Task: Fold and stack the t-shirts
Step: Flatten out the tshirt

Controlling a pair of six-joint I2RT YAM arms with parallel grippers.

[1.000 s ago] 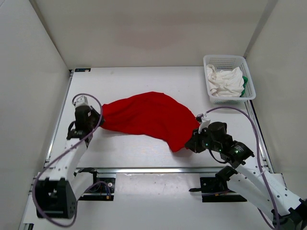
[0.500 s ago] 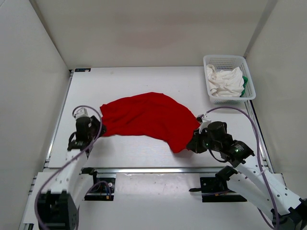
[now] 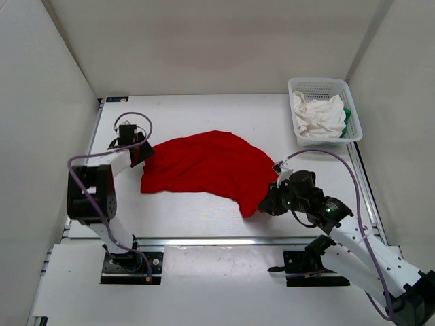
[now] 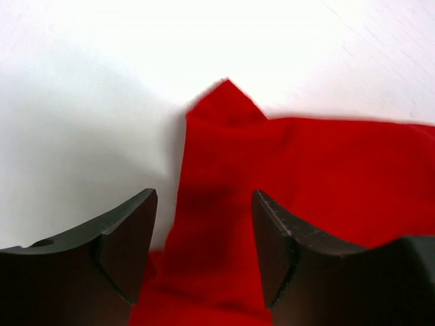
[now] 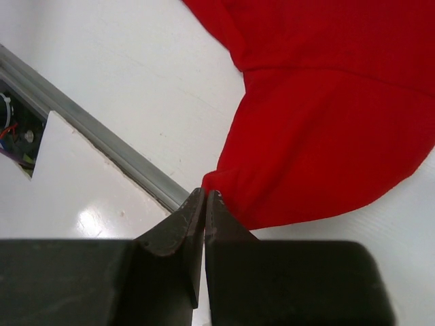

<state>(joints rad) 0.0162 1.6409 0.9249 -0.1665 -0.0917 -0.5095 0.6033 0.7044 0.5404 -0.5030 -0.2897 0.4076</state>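
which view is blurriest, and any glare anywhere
Left wrist view is softest: the red t-shirt has fuzzy edges and the table is washed out. Right wrist view shows a small glare spot on the white plate. Top external looks sharp and evenly lit.

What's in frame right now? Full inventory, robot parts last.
red t-shirt: 1, red, rumpled, mid-table
basket: 1, white, far right corner of table
white clothes: one heap, number unclear, white, in the basket
green cloth: 1 bit showing, green, at the basket's right side beside the white heap
table: 1, white, under everything
rail: 1, grey metal, along the table's near edge
left pincer: 1, black, open, at the shirt's left edge
right pincer: 1, black, shut on the shirt's near right corner
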